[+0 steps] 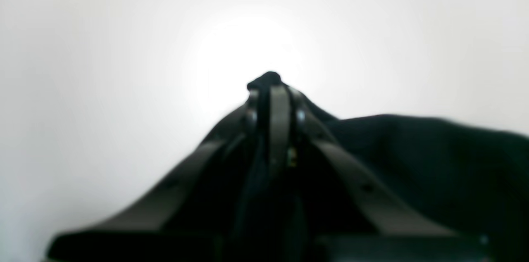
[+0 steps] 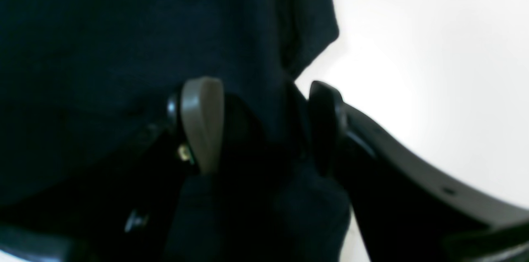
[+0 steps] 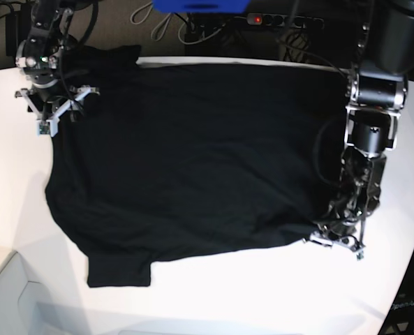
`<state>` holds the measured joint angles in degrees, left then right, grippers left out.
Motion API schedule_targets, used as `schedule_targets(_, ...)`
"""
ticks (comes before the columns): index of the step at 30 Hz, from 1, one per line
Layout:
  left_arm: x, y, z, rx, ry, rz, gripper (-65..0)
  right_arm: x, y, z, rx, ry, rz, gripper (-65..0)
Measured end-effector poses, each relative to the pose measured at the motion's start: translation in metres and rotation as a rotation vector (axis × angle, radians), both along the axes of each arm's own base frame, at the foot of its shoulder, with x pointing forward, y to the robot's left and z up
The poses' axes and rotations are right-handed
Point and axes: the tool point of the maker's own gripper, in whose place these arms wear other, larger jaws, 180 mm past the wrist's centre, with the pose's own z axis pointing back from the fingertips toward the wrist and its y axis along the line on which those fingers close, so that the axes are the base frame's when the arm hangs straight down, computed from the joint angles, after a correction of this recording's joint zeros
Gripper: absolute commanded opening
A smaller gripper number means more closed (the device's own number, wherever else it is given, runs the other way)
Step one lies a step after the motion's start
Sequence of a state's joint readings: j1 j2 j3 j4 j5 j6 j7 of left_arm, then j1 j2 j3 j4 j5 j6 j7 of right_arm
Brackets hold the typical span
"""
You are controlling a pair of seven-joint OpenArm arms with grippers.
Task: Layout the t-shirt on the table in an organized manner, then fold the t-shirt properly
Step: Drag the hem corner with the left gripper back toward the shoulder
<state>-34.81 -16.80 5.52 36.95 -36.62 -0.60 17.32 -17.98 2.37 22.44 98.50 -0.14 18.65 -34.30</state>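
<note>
Nearest to you, a short sleeve of the t-shirt point(image 3: 186, 160) points toward the near edge of the desk point(image 3: 248, 293), at the lower left of the black cloth. The t-shirt lies spread over the middle of the white desk, with only its plain black side up and some soft wrinkles. At the near right corner of the cloth you see the left claw point(image 3: 336, 237), low on the desk; in its wrist view the left claw point(image 1: 272, 92) has its fingers pressed together on a small pinch of black cloth point(image 1: 413, 150), so it is clamped on the t-shirt. Further away, at the far left, the right claw point(image 3: 53, 115) stands at the cloth's edge. In its wrist view the right claw point(image 2: 264, 125) has its fingers apart, with the t-shirt point(image 2: 124, 26) below them.
</note>
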Motion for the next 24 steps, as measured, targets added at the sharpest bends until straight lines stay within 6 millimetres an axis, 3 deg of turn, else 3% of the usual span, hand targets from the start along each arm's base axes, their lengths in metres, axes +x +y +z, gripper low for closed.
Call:
schedule_targets(4,0.025,-0.002,0.057,0.021,-0.148,-0.029,-64.6,-0.001,0.0,-0.001,0.001,0.004,0.0,-31.8)
schedule_targets(6,0.028,-0.003,0.064,0.023,-0.165,-0.034,-64.5,-0.001,0.0,0.0,-0.001,0.005,0.0,-31.8)
schedule_targets(9,0.026,-0.001,0.058,0.037,-0.138,-0.036,-60.6,-0.001,0.0,0.0,-0.001,0.005,0.0,-31.8)
schedule_targets(12,0.025,0.002,0.056,0.104,-0.128,-0.053,-45.5,-0.001,0.0,0.0,-0.001,0.004,0.0,-31.8)
schedule_targets(16,0.025,0.0,0.054,0.142,-0.122,-0.065,-15.3,-0.001,0.0,0.0,-0.002,0.004,-0.001,-31.8)
schedule_targets(18,0.023,-0.004,0.052,0.131,-0.125,-0.07,-3.4,-0.001,0.0,0.0,-0.001,0.004,-0.001,-31.8)
schedule_targets(19,0.02,-0.008,0.05,0.128,-0.128,-0.078,0.0,-0.001,0.0,0.0,-0.001,0.005,-0.001,-31.8)
schedule_targets(24,-0.012,-0.036,0.031,0.113,-0.072,-0.166,0.0,0.0,0.0,0.0,0.001,0.001,0.0,-31.8)
